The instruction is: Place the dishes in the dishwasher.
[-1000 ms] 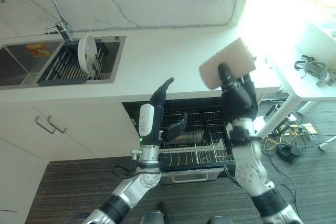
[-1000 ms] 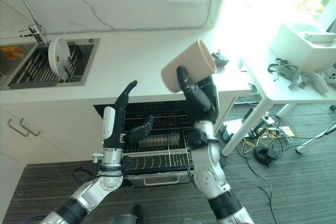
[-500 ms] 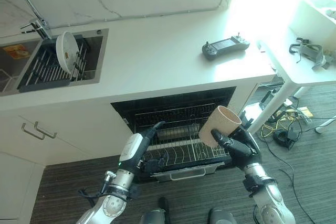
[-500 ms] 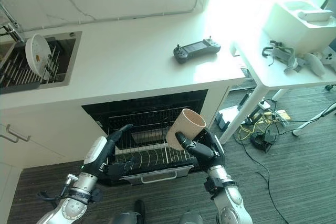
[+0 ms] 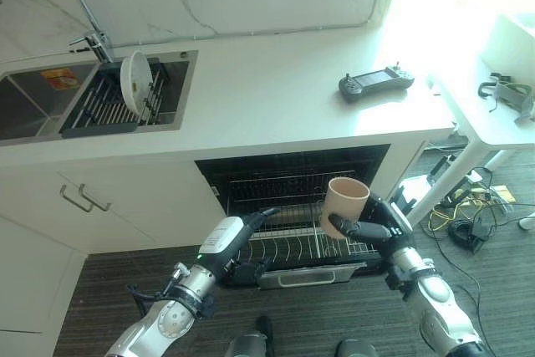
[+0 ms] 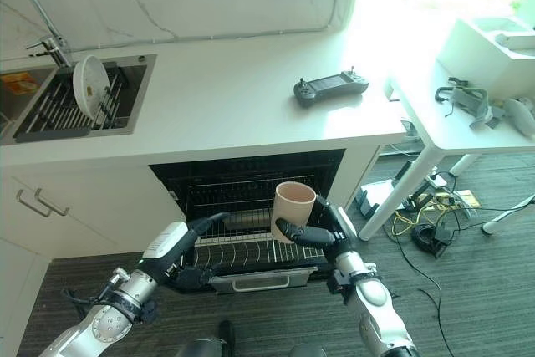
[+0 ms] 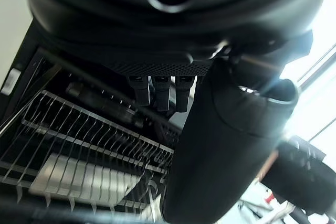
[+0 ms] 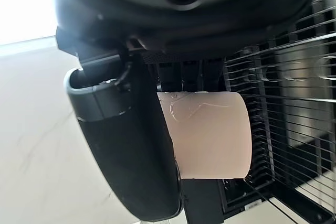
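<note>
Holding beige cup upright, right hand wrapped round it, above pulled-out dishwasher rack, right edge. Left hand looks relaxed open, empty, near rack's left front corner. Next: probably tip cup over, lower onto tines.

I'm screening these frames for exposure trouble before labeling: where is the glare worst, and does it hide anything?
Both eye views: window light washes out the counter at its upper right end; the cup in the right hand stays clear. Left wrist view: glare beside the left hand.
</note>
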You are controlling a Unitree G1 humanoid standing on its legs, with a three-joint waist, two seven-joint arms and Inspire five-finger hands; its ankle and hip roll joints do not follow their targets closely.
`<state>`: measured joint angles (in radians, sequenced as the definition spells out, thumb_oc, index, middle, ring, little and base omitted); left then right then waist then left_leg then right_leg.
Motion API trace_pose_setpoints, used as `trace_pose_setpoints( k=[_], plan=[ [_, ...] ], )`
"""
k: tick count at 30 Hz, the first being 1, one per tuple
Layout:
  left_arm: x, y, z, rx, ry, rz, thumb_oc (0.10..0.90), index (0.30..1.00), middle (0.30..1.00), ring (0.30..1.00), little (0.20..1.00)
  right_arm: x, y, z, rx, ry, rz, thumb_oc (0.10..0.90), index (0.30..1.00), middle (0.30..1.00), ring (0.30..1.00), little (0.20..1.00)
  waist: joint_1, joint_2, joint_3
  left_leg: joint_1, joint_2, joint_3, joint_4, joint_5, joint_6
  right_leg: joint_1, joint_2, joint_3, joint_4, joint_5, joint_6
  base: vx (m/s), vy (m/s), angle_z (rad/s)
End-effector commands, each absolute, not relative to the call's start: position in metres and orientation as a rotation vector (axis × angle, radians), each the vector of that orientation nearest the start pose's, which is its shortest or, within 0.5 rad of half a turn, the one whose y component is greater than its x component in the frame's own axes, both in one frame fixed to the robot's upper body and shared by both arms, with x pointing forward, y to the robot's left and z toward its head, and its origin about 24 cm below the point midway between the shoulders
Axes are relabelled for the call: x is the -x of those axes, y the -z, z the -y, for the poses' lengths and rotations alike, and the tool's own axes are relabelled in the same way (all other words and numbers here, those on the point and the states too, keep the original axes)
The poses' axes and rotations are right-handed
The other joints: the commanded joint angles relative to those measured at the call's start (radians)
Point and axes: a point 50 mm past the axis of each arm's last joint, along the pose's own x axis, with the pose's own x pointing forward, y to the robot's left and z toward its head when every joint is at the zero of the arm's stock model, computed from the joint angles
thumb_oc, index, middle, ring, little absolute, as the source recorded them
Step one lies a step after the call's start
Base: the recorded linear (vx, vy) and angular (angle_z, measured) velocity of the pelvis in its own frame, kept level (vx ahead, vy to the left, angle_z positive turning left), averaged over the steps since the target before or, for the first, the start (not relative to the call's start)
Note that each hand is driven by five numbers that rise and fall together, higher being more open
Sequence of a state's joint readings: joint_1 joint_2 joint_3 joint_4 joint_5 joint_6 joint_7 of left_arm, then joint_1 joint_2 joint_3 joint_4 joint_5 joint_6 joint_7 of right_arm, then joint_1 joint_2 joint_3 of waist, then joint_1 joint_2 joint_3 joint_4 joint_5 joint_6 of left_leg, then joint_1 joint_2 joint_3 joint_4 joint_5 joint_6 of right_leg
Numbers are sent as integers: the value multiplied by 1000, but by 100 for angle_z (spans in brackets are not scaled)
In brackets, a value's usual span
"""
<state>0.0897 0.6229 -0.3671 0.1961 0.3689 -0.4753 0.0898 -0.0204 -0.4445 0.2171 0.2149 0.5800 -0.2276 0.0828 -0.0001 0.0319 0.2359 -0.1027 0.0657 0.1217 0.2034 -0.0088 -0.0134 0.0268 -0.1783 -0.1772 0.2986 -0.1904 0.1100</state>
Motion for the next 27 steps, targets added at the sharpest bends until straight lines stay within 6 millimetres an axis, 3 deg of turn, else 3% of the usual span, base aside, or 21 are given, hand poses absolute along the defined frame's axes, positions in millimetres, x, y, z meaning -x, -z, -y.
trace_pose_setpoints(
  k=[1, 5, 7, 13, 19, 23, 27],
  plan=[
    [-222, -28, -179, -817, 608, 154, 800, 900, 900, 900, 900, -272, -80, 207, -47, -147, 231, 400, 300, 300, 300, 300, 6, -6, -25, 61, 38, -2, 97, -187, 3, -44, 20, -39, 1, 3, -14, 25, -1, 9],
    [-222, -28, -179, -817, 609, 154, 800, 900, 900, 900, 900, -272, -80, 207, -47, -146, 231, 400, 300, 300, 300, 300, 6, -5, -25, 61, 38, -3, 97, -187, 3, -44, 20, -40, 1, 3, -14, 18, -1, 10],
    [-216, -13, -173, -889, 828, -25, 800, 900, 900, 900, 900, -296, -98, 231, 116, -96, 201, 400, 300, 300, 300, 300, 23, 8, 6, 41, 34, -17, 97, -172, 0, -56, 18, -42, 1, 9, -12, 105, 15, 5],
    [-229, -20, -178, -958, 910, -120, 800, 900, 900, 900, 900, -326, -114, 255, 230, -6, 148, 400, 300, 300, 300, 300, 38, 27, 47, 5, 31, -29, 97, -156, -4, -83, 15, -45, 1, 18, -10, 2, 6, 15],
    [-242, -37, -178, -1108, 890, -21, 800, 900, 900, 900, 900, -344, -122, 272, 325, 39, 85, 400, 300, 300, 300, 300, 49, 47, 98, -36, 25, -40, 97, -140, -4, -115, 12, -43, 1, 31, -11, -56, 10, 7],
    [-252, -55, -175, -1324, 852, 176, 800, 900, 900, 900, 900, -352, -124, 285, 318, 101, 41, 400, 300, 300, 300, 300, 55, 60, 141, -58, 18, -49, 97, -132, -1, -132, 9, -36, 1, 43, -13, -39, 6, 7],
    [-274, -87, -177, -1465, 720, 338, 800, 900, 900, 900, 900, -364, -137, 288, 305, 149, 45, 400, 300, 300, 300, 300, 57, 71, 187, -94, 12, -50, 97, -126, 1, -166, 8, -31, 1, 56, -17, -82, -4, -2]
  ],
)
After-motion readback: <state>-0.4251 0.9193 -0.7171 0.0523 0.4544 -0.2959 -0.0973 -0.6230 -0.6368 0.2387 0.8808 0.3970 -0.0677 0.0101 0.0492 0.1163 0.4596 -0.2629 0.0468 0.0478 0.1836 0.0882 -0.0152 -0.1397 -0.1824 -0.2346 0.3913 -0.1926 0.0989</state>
